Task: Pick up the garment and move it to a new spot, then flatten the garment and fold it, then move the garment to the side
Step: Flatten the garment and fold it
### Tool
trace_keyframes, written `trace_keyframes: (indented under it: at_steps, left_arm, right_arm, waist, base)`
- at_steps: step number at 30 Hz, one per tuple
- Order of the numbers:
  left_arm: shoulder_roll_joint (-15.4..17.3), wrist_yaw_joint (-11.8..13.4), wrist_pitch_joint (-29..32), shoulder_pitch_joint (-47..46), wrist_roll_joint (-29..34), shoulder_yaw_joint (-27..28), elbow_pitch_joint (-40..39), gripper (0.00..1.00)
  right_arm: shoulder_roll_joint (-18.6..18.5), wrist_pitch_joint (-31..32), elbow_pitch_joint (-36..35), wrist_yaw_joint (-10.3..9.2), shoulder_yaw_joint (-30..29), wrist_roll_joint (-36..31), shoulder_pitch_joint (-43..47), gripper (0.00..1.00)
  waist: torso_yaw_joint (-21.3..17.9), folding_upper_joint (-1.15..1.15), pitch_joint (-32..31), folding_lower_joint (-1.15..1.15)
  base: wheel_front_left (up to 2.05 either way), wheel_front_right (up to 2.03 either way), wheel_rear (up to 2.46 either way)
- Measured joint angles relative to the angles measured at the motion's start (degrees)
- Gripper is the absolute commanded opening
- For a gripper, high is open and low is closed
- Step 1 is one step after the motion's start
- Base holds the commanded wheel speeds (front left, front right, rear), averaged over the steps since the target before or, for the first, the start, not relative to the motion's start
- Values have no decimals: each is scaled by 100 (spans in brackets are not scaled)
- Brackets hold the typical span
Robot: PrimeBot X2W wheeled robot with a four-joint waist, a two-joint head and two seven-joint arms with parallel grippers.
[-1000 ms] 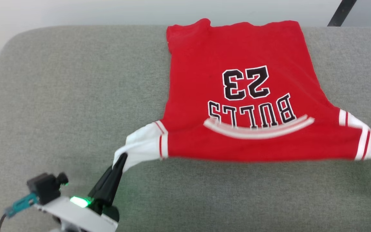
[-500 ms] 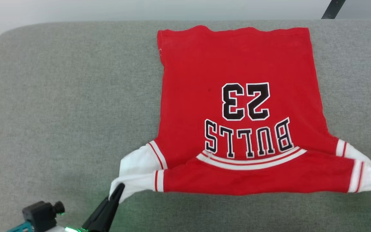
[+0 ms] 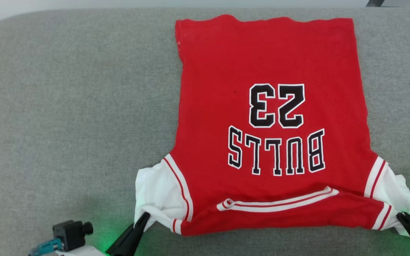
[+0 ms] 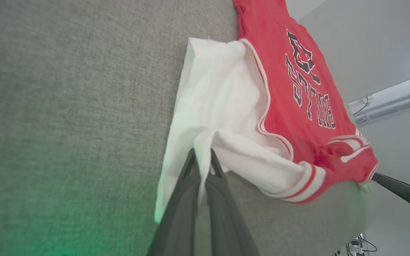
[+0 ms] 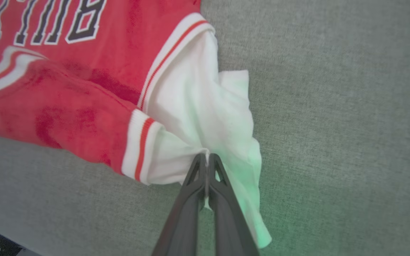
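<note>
While seemingly taut, garment (image 3: 262, 57) between hands (image 3: 145, 215) (image 3: 401, 215)

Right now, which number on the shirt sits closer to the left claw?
The 3: it lies on the left gripper's side, while the 2 lies toward the right gripper.

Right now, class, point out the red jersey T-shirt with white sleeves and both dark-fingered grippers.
red jersey T-shirt (image 3: 262, 49), head view, plain red cloth above the number
left gripper (image 4: 201, 153), left wrist view, fingertips pinching white sleeve
right gripper (image 5: 208, 157), right wrist view, fingertips pinching white sleeve
</note>
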Motion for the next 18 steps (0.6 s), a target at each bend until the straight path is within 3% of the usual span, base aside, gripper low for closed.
trace_keyframes:
  at_steps: [15, 17, 18]
  left_arm:
    - [-201, -241, 21, -377, 97, -236, 672, 0]
    - [-201, -266, 12, -384, 113, -243, 683, 0]
    - [-202, -266, 0, -384, 122, -247, 683, 0]
  right_arm:
    - [-287, -593, 823, 1, 614, 103, -386, 0]
    - [-280, -748, 844, 1, 632, 137, -418, 42]
    - [-261, -815, 853, 1, 634, 147, -442, 79]
  waist:
    - [-8, 0, 181, 0]
    - [-13, 0, 169, 0]
    - [-16, 0, 159, 0]
  base:
    - [0, 0, 0]
    - [0, 0, 0]
    - [0, 0, 0]
